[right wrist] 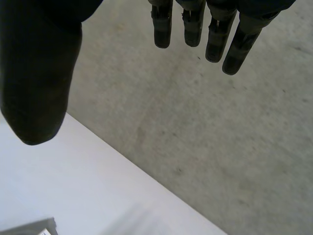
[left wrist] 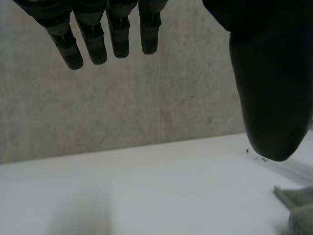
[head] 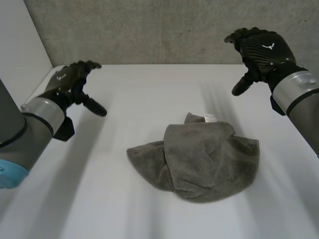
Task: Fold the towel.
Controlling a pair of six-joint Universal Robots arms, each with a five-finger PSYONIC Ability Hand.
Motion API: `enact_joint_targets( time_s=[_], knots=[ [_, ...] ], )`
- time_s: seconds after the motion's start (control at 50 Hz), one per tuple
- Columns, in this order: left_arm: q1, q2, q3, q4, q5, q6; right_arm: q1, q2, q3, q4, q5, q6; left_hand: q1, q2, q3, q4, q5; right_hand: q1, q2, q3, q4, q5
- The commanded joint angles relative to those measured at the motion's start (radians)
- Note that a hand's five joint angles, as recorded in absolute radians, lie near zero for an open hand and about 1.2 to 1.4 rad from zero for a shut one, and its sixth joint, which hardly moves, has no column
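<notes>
A grey towel (head: 199, 159) lies crumpled in a heap on the white table (head: 149, 94), slightly right of the middle, with a small white label (head: 210, 118) at its far edge. My left hand (head: 72, 79) hovers above the table's far left, well clear of the towel, its fingers (left wrist: 93, 39) straight and its thumb (left wrist: 271, 98) spread apart, empty. My right hand (head: 259, 47) hangs high at the far right, behind the towel, fingers (right wrist: 215, 34) relaxed and thumb (right wrist: 39, 83) apart, holding nothing. A corner of the towel (left wrist: 298, 205) lies beyond the left thumb.
A grey concrete wall (head: 164, 30) stands right behind the table's far edge. A white side panel (head: 20, 45) rises at the left. Bare tabletop surrounds the towel on all sides.
</notes>
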Motion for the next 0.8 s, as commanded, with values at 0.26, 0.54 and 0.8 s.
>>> enact_joint_targets(
  time_s=[0.26, 0.54, 0.8],
  knots=[
    [-0.056, 0.032, 0.315, -0.341, -0.066, 0.002, -0.038, 0.006, -0.13, 0.216, 0.084, 0.1, -0.122, -0.062, -0.043, -0.05, -0.046, -0.065, -0.082, -0.007, -0.06, -0.064],
    [-0.079, 0.026, 0.281, -0.303, -0.064, 0.002, -0.038, 0.0, -0.126, 0.218, 0.09, 0.105, -0.122, -0.062, -0.043, -0.05, -0.046, -0.065, -0.082, -0.007, -0.06, -0.064],
    [-0.082, 0.026, 0.277, -0.3, -0.063, 0.004, -0.031, -0.017, -0.12, 0.216, 0.087, 0.106, -0.122, -0.062, -0.043, -0.05, -0.046, -0.065, -0.082, -0.007, -0.06, -0.064]
  ],
)
